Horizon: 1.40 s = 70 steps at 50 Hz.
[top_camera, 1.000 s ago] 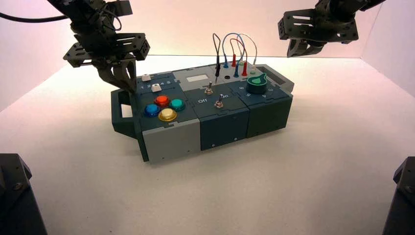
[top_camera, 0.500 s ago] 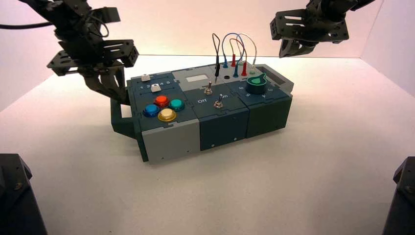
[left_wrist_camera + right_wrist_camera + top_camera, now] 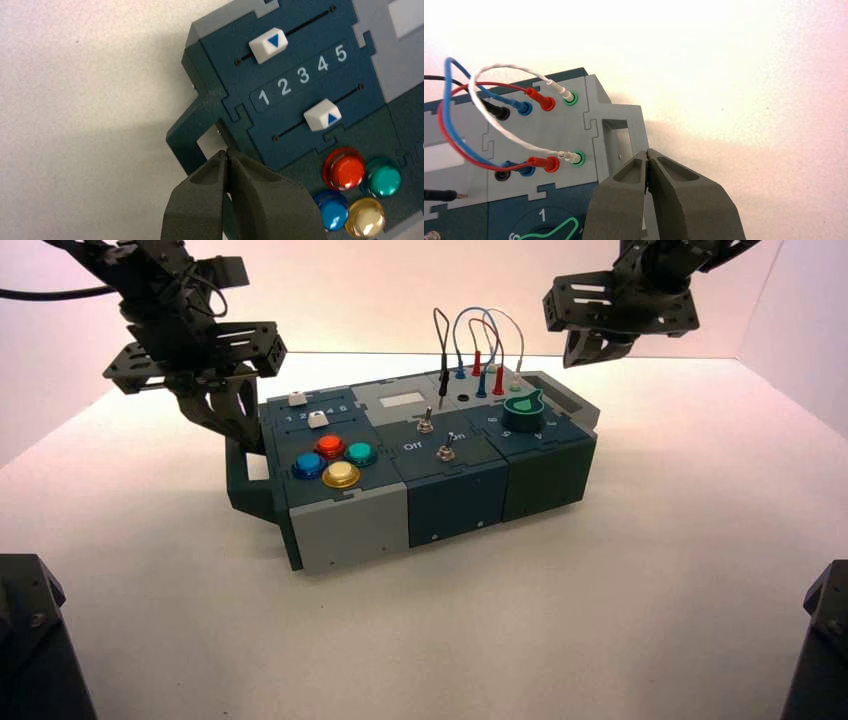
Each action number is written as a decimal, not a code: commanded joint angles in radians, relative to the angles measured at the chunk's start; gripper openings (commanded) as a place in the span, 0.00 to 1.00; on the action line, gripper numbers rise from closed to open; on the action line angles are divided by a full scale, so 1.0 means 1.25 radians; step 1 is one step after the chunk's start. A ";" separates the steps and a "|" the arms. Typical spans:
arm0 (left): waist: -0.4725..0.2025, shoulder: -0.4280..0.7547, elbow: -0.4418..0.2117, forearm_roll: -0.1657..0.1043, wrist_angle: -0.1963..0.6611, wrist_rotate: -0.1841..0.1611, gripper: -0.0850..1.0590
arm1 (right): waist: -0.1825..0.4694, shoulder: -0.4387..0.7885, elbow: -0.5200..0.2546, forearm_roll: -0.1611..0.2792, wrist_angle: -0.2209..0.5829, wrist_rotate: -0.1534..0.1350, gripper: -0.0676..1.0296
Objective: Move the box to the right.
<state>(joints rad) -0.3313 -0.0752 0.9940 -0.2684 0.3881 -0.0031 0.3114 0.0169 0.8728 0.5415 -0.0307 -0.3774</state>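
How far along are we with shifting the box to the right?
Done: nothing I can confirm; the box sits mid-table, angled. In hand: the left tool, fingers shut, is at the box's left end handle, placed to push; contact is unclear. The right tool, also shut, hovers above the right end handle, near the looped wires. Left: the push rightward itself.

box point(image 3: 280, 95) slider scale "1 2 3 4 5"

A pale surface point(image 3: 620, 570) carries only the box point(image 3: 420, 470), which sits near its centre, long axis running nine to three o'clock.
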 commanded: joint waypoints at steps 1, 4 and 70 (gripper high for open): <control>0.004 0.010 -0.020 0.002 -0.005 0.002 0.05 | 0.002 0.002 -0.027 -0.006 0.006 -0.002 0.04; 0.004 0.021 -0.027 0.002 -0.009 0.002 0.05 | 0.002 0.012 -0.034 -0.007 0.015 -0.002 0.04; 0.004 0.099 -0.088 0.004 -0.010 0.012 0.05 | -0.063 0.090 -0.096 -0.055 0.196 -0.002 0.04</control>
<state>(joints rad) -0.3283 0.0445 0.8958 -0.2654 0.3850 0.0046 0.2654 0.1503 0.7532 0.4755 0.2163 -0.3774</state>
